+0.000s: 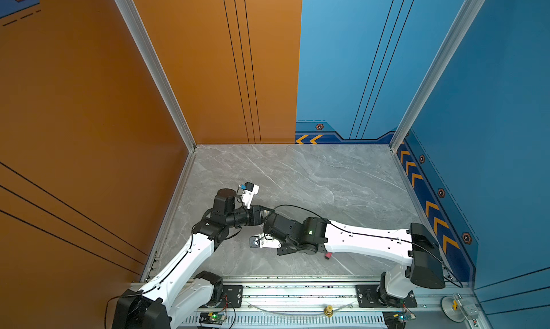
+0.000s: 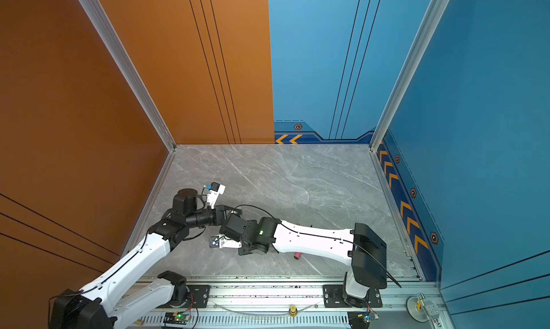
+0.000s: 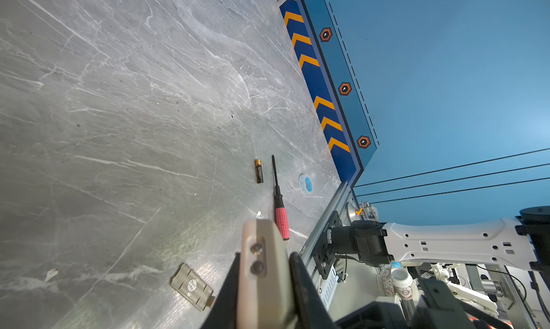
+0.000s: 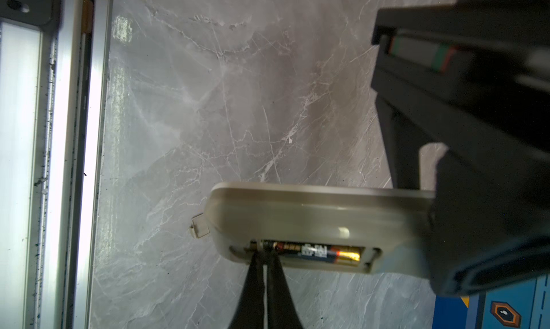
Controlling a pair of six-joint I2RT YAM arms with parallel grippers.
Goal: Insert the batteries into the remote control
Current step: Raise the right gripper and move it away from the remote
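Right hand [image 4: 263,260]: both dark fingers pressed together, tips at one end of the battery [image 4: 315,251] that lies inside the open recess of the remote [image 4: 312,214]. Nothing sits between the fingers; they touch the battery end at the spring side of the recess. Gold end of this battery points away from the fingertips.

Left hand [image 3: 268,285]: closed on the remote [image 3: 260,271], clamping it by its edges. Remote held clear of the counter [image 3: 134,119], front face with two round buttons seen in the left wrist view. In the right wrist view the left hand's dark body covers the far end of the remote.

In both top views the two hands meet near the left side of the counter [image 1: 312,178]; remote itself hidden there under the right arm's wrist.

Second battery [image 3: 259,171] lies loose on the counter, well apart from the remote, just beside the shaft of a screwdriver [image 3: 278,199] and roughly parallel to it. Screwdriver's pink handle end points toward the remote; handle tip also shows in a top view [image 1: 327,256] under the right arm.

Battery cover [image 3: 193,285] lies flat on the counter near the remote. A small blue-and-white ring [image 3: 306,184] lies beyond the screwdriver.
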